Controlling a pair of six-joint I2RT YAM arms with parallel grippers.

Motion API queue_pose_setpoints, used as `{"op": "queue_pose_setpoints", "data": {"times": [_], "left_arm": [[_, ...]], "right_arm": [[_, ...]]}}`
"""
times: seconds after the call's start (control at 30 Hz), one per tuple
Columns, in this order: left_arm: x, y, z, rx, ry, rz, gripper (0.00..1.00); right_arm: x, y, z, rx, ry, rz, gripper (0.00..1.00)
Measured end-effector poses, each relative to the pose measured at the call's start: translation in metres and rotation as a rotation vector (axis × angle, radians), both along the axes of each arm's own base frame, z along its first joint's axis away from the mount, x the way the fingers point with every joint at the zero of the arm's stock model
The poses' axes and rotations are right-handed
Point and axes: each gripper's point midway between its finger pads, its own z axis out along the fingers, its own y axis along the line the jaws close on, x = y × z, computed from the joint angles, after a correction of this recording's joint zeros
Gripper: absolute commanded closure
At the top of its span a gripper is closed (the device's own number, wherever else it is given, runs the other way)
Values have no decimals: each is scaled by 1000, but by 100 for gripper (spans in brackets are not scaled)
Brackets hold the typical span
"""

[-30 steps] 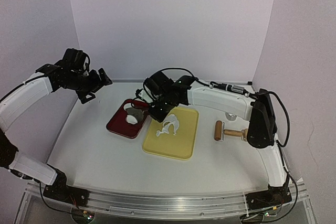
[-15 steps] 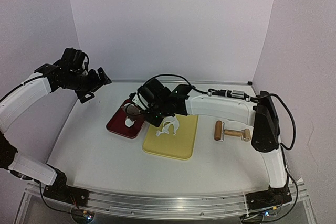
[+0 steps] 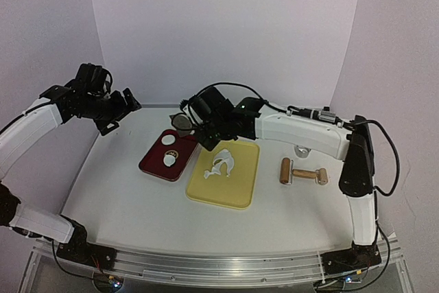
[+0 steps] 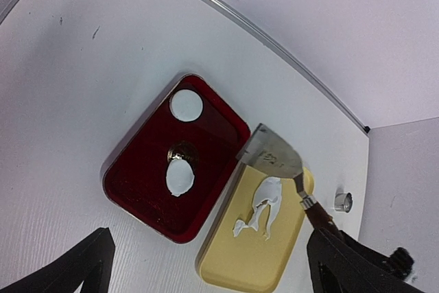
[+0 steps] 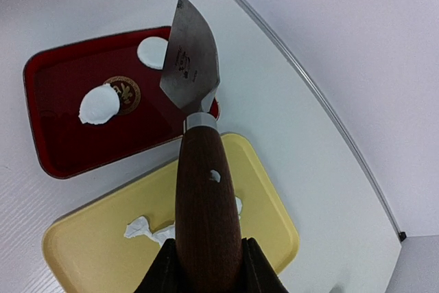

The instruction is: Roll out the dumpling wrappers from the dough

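Two dumpling wrappers, small white discs (image 3: 168, 141) (image 3: 169, 161), lie in the dark red tray (image 3: 152, 162); they also show in the left wrist view (image 4: 186, 105) (image 4: 180, 178) and the right wrist view (image 5: 152, 51) (image 5: 99, 104). The dough (image 3: 221, 164) is a thin ragged leftover strip on the yellow tray (image 3: 230, 186). My right gripper (image 3: 208, 132) (image 5: 209, 255) is shut on the wooden handle of a scraper (image 5: 206, 197), whose metal blade (image 5: 188, 66) hangs above the red tray's far edge. My left gripper (image 3: 129, 106) (image 4: 211, 238) is open and empty, high at the back left.
A wooden rolling pin (image 3: 302, 173) lies right of the yellow tray. The shiny ring cutter (image 4: 343, 202) stands on the table behind it, mostly hidden by the right arm in the top view. A grey wall rail (image 4: 274, 46) borders the table's far side.
My right gripper dipped left over the red tray with the scraper, then rose and pulled back, uncovering both discs. The left arm hardly moved.
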Motion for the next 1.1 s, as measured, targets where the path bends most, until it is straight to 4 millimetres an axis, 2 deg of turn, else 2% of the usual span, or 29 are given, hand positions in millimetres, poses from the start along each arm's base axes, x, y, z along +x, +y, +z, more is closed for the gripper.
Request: {"op": "queue_pose_setpoints", "data": {"times": [0.1,0.2,0.27,0.37,0.43,0.5,0.57,0.67,0.73,0.8,0.93,1.1], "left_arm": [[-2,3,-1,11,-1,11,1],[-3,6,-3,22,5,16,0],[-3,6,-4,26,9,16,1],[-4,7,-7,39,13,14,0],[-5,10,-9,57,17,15,1],[-6,13,-11,74,22,20,0],[-8,16,-11,89,21,27,1],[-13,21,-12,111,22,32,0],[-16,25,-11,122,17,36,1],[-19,27,-11,129,18,39,0],[-25,32,-15,142,27,47,0],[-26,34,-17,151,31,53,1]], "right_arm": [[5,-17,32,81,4,-50,100],[18,-44,60,183,39,-126,100],[35,-71,72,255,85,-199,100],[68,-129,76,346,170,-367,100],[88,-174,65,388,239,-496,100],[100,-218,45,414,315,-622,100],[103,-252,21,429,401,-727,100],[94,-285,-13,459,550,-843,100],[86,-299,-27,485,632,-897,100],[84,-306,-32,522,684,-926,100],[84,-313,-37,624,770,-957,100],[73,-321,-59,685,884,-1029,100]]}}
